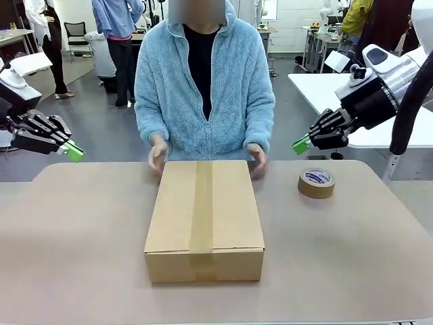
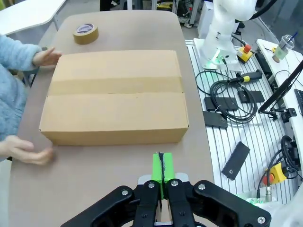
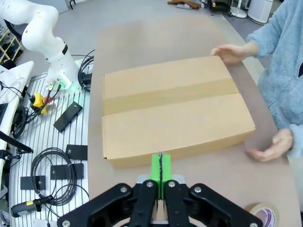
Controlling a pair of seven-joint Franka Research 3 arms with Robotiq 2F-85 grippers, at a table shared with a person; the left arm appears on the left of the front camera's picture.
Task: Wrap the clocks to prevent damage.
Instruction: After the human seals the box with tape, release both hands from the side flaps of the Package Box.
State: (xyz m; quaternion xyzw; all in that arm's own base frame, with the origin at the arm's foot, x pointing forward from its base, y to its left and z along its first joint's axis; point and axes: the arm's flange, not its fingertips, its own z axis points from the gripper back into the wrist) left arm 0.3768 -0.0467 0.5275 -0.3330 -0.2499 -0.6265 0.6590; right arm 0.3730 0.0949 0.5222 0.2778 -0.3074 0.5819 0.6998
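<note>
The clocks are out of view. A closed brown cardboard box [image 1: 204, 220], taped along its top seam, lies in the middle of the table; it also appears as the box [image 2: 116, 94] in the left wrist view and the box [image 3: 173, 111] in the right wrist view. A person in a light blue fleece has a hand [image 1: 157, 156] at each far corner of it. My left gripper [image 1: 74, 152] hangs shut above the table's left edge, holding nothing. My right gripper [image 1: 301, 144] hangs shut above the right side, also holding nothing. Green pads [image 2: 161, 168] and pads [image 3: 161, 168] are pressed together.
A brown tape roll [image 1: 316, 183] lies on the table right of the box, also seen as the roll [image 2: 85, 33] and the roll [image 3: 262, 215]. Beside the table, cables and black tools [image 2: 227, 101] lie on slotted metal plates. White tables stand behind.
</note>
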